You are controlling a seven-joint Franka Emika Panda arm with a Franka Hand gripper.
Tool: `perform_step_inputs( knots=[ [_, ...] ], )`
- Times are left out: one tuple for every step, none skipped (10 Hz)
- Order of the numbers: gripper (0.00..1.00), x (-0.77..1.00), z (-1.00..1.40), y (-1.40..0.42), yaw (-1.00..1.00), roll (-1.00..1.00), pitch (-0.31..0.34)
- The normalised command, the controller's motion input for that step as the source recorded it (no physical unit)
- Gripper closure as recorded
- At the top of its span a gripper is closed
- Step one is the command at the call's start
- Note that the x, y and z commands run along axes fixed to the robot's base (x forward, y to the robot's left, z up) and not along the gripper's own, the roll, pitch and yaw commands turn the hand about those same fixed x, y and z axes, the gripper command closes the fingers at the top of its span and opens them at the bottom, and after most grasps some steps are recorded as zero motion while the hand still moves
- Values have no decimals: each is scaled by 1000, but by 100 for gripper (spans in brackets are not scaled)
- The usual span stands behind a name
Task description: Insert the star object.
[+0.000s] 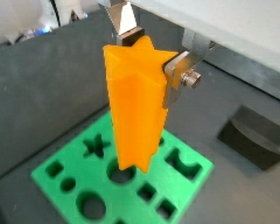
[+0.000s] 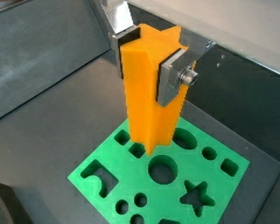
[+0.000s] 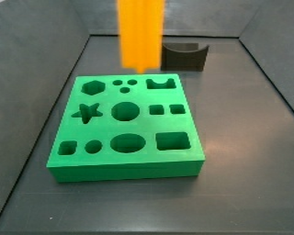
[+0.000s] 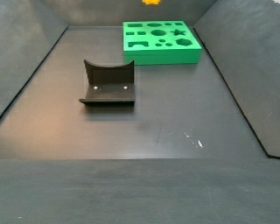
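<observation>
My gripper (image 1: 154, 57) is shut on the star object (image 1: 136, 105), a tall bright orange ridged prism, and holds it upright by its top end; both show in both wrist views, the gripper (image 2: 150, 54) and the star object (image 2: 152, 105). The star object (image 3: 141, 32) hangs above the back part of the green block (image 3: 125, 151), its lower end clear of the block's top. The star-shaped hole (image 3: 89, 112) lies off to one side of it, also seen in the wrist views (image 1: 97, 146) (image 2: 198, 196). The gripper is out of frame in both side views.
The green block (image 4: 163, 54) has several other shaped holes. The dark fixture (image 4: 108, 83) with a curved notch stands on the grey floor apart from the block, also in a side view (image 3: 184, 55) and a wrist view (image 1: 257, 136). Sloped grey walls ring the floor.
</observation>
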Motion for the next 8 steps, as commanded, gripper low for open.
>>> perform_step_inputs(
  knots=[
    [100, -1000, -1000, 557, 0, 0, -104],
    [100, -1000, -1000, 434, 0, 0, -96],
    [100, -686, -577, 0, 0, -37, -101],
    [100, -483, -197, -186, 0, 0, -77],
    [100, -477, -189, -217, 0, 0, -104],
    [100, -491, -157, -103, -14, 0, -84],
    [100, -437, -249, -111, 0, 7, -76],
    [100, -303, -371, -80, 0, 73, -73]
  ],
)
